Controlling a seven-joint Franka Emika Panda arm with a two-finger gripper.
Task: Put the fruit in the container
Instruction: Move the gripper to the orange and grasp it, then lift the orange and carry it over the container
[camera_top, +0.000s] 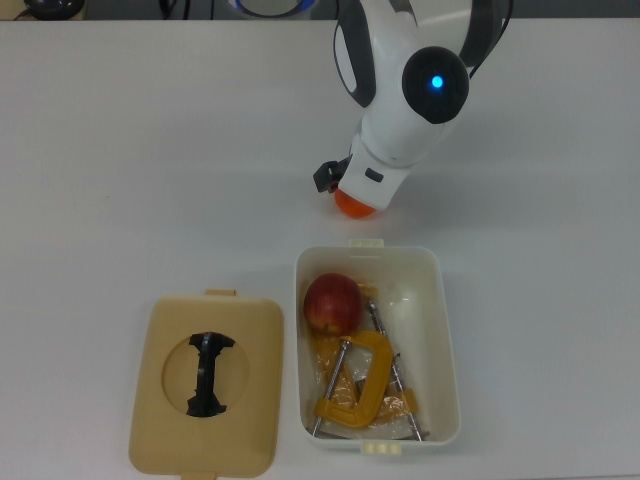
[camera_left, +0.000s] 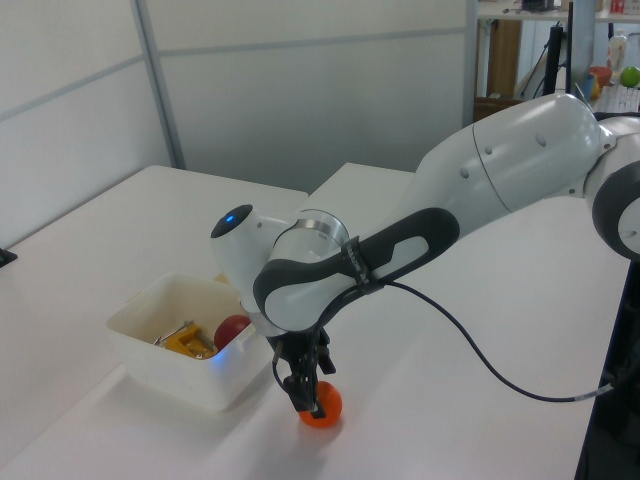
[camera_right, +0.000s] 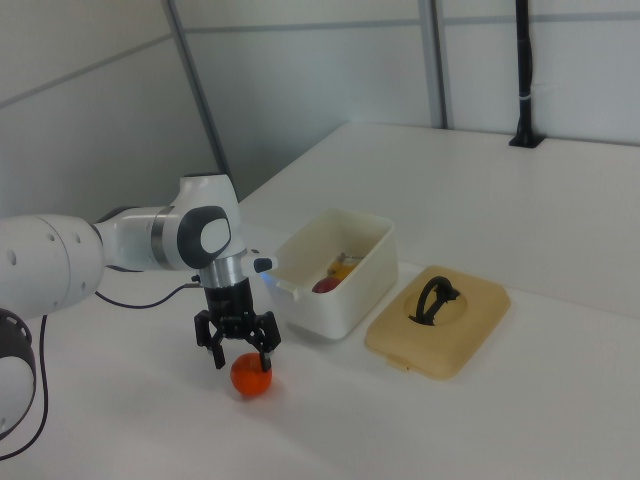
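Observation:
The orange (camera_right: 251, 379) rests on the white table just outside one short end of the cream-white container (camera_right: 352, 288). My gripper (camera_right: 240, 361) has come down over it and stands open, one finger on each side of its top. In the left view the gripper (camera_left: 308, 393) hides part of the orange (camera_left: 324, 406). From above, the arm's hand covers most of the orange (camera_top: 351, 206). The red apple (camera_top: 332, 302) lies inside the container (camera_top: 447, 340), at the end nearest the orange.
A yellow-orange C-clamp (camera_top: 356, 384) lies in the container beside the apple. The flat tan lid (camera_top: 207, 385) with a black handle sits on the table at the container's left in the top view. The arm's black cable (camera_left: 480, 318) trails over the table.

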